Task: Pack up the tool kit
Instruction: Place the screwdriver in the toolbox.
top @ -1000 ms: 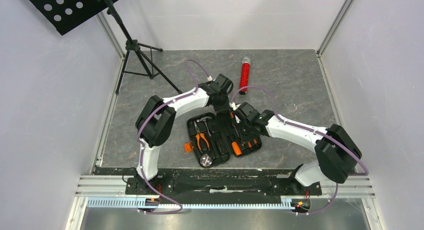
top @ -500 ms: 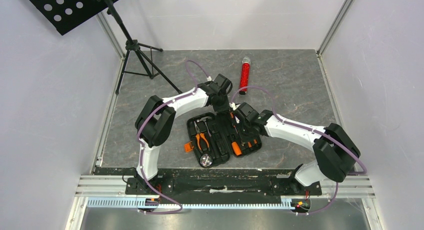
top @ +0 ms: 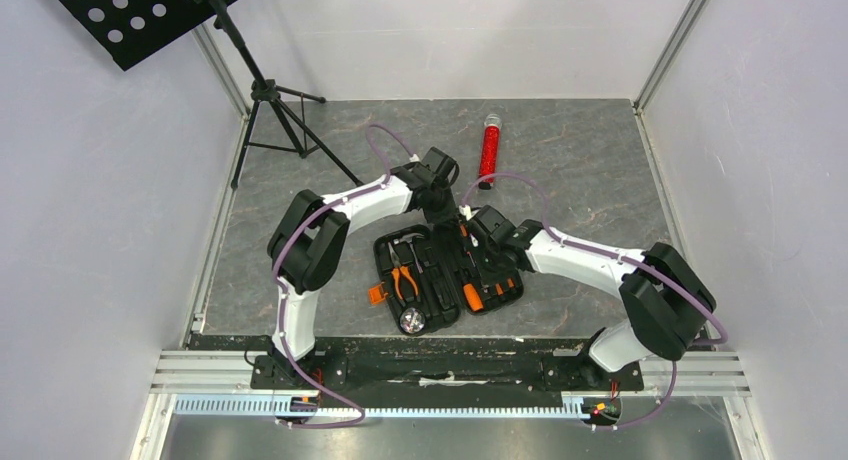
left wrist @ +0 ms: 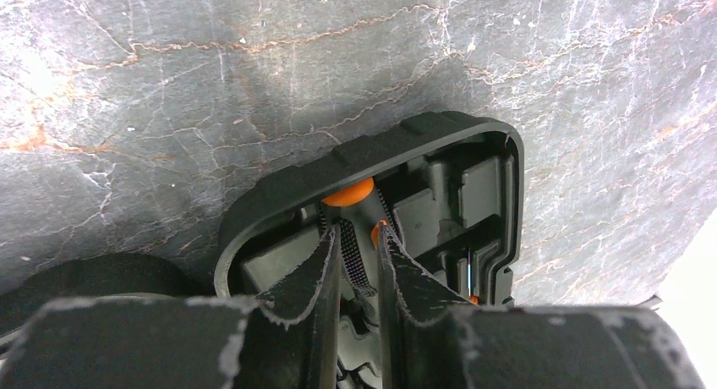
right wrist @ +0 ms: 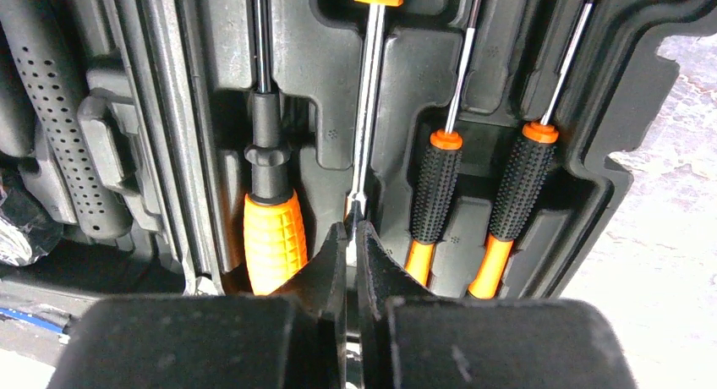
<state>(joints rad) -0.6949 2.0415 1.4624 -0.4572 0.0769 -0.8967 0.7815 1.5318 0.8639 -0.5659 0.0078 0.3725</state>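
Observation:
The black tool kit case (top: 383,265) lies open at the table's middle. A long screwdriver lies along a slot in its right half. My left gripper (left wrist: 359,232) is at the case's far end (left wrist: 279,190), shut on that screwdriver's dotted black handle (left wrist: 357,258) just below its orange cap (left wrist: 348,192). My right gripper (right wrist: 351,228) is shut on the same tool's bare metal shaft (right wrist: 365,135). Two small orange-and-black screwdrivers (right wrist: 435,186) sit seated in slots to its right, and an orange-handled tool (right wrist: 272,228) to its left. Pliers (top: 403,280) lie in the left half.
A red tube (top: 489,148) lies on the table beyond the case. A black tripod stand (top: 275,110) occupies the far left corner. A round silver flashlight head (top: 412,321) sits at the case's near edge. White walls enclose the marbled table on three sides.
My right gripper has closed on the screwdriver shaft. The left arm has barely moved while keeping its hold on the handle.

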